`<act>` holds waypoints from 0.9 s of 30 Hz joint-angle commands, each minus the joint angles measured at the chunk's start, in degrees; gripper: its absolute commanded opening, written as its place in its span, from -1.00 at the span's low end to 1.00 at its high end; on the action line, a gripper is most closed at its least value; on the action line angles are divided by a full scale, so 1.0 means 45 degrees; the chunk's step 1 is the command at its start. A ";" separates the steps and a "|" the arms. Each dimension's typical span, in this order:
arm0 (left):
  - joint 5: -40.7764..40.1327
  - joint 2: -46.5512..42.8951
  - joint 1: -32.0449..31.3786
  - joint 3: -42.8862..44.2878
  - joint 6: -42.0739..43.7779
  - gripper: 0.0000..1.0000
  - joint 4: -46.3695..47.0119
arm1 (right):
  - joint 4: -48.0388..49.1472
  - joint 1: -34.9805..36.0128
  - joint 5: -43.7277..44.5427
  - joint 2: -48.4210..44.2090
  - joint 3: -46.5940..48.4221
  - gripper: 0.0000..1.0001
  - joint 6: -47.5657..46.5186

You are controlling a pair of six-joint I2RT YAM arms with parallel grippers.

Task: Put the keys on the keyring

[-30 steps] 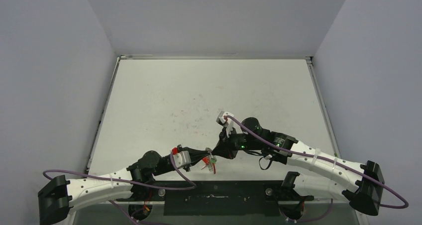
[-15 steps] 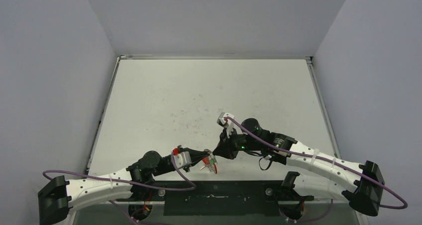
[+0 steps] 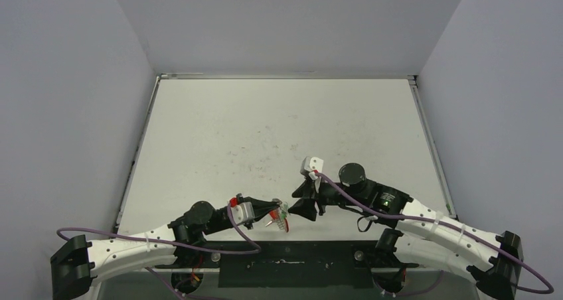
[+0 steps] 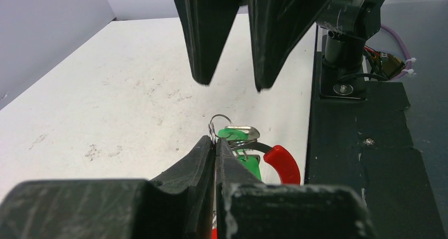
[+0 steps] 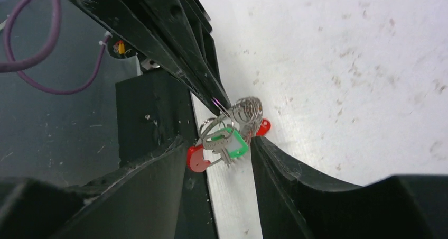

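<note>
My left gripper is shut on the keyring's thin metal wire, holding it well above the table's near edge. The keyring shows its silvery coil and a glossy red sleeve. The keys, silvery with green heads, hang bunched at the loop on small split rings. My right gripper stands open right beside them. Its fingers flank the hanging keys without touching them. In the left wrist view the right gripper's fingers hang apart above the keys.
The black mounting plate with the arm bases runs along the near edge, right under the keys. The scuffed white table stretches behind, bounded by grey walls on three sides. A purple cable loops near the left arm.
My right gripper has opened, let go of the keys and drawn back to the right. The left gripper and the keyring have stayed in place.
</note>
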 commanded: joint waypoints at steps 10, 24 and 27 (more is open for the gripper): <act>0.0451 0.0063 -0.0065 0.0419 0.0002 -1.00 0.0947 | 0.3574 0.0151 -0.2549 -0.0274 -0.0620 -0.02 -0.2581; 0.0989 0.0283 -0.0065 0.0543 -0.0016 -1.00 0.1016 | 0.4150 0.0259 -0.2704 0.0893 -0.1151 -0.09 -0.4261; 0.1123 0.0319 -0.0065 0.0558 -0.0014 -1.00 0.1030 | 0.4218 0.0240 -0.2588 0.1057 -0.1221 -0.11 -0.4451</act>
